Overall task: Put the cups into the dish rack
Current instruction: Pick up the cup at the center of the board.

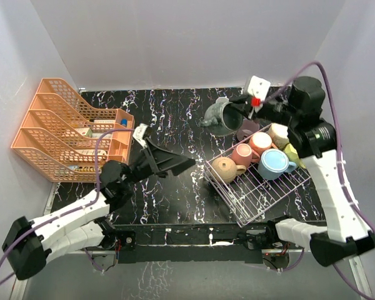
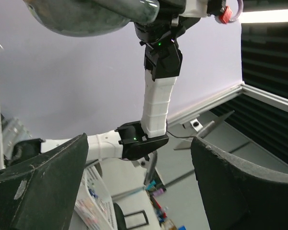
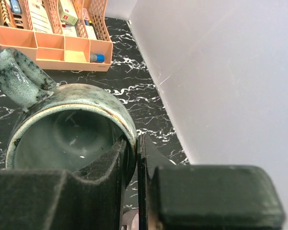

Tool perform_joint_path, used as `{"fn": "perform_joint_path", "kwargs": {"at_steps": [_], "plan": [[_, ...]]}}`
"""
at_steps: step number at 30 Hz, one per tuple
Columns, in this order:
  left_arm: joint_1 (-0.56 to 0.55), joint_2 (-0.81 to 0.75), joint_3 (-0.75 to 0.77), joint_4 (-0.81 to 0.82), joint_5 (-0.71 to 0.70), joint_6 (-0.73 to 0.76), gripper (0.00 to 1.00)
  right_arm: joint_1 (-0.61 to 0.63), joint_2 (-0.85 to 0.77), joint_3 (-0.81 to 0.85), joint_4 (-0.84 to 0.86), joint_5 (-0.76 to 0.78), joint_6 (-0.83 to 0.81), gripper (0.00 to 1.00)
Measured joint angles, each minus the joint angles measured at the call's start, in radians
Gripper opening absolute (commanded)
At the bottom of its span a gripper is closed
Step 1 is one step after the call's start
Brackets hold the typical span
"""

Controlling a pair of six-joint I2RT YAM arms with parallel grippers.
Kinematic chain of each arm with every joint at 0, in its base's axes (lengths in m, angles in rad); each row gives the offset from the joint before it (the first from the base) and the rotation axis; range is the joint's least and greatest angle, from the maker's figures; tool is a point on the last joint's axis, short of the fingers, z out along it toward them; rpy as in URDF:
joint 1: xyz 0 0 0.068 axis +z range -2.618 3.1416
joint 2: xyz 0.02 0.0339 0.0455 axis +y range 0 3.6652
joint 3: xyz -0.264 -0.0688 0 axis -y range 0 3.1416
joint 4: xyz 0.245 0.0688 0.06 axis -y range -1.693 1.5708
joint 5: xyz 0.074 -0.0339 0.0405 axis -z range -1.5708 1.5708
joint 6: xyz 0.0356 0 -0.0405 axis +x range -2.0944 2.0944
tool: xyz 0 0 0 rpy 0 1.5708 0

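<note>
My right gripper (image 1: 240,111) is shut on the rim of a grey-teal cup (image 1: 221,116), one finger inside and one outside, holding it in the air above the back-left corner of the white wire dish rack (image 1: 257,197). The right wrist view shows that cup (image 3: 62,129) from its mouth, with its handle at the upper left and the gripper (image 3: 132,143) pinching its wall. Several cups lie in the rack: tan (image 1: 225,169), pink (image 1: 242,154) and blue (image 1: 275,164) among them. My left gripper (image 1: 175,164) is open and holds nothing; it hovers left of the rack and points toward it. Its view looks up at the cup's underside (image 2: 81,14).
An orange tiered tray organizer (image 1: 69,128) with small items stands at the back left on the black marbled table (image 1: 175,119). White walls enclose the back and both sides. The rack sits at an angle near the right front.
</note>
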Motion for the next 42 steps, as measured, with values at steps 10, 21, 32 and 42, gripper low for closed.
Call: {"fn": "perform_joint_path", "kwargs": {"at_steps": [10,21,32,42], "plan": [[-0.230,0.261,0.069,0.262,-0.142,-0.016,0.87,0.000,-0.285,-0.256,0.145,-0.032,-0.144,0.08],[-0.281,0.314,0.075,0.315,-0.168,-0.027,0.86,0.000,-0.490,-0.449,0.259,-0.099,-0.305,0.08],[-0.282,0.351,0.079,0.287,-0.128,-0.042,0.80,0.000,-0.603,-0.568,0.282,-0.173,-0.554,0.08],[-0.296,0.441,0.126,0.292,-0.104,-0.061,0.69,0.000,-0.653,-0.632,0.283,-0.217,-0.674,0.08]]}}
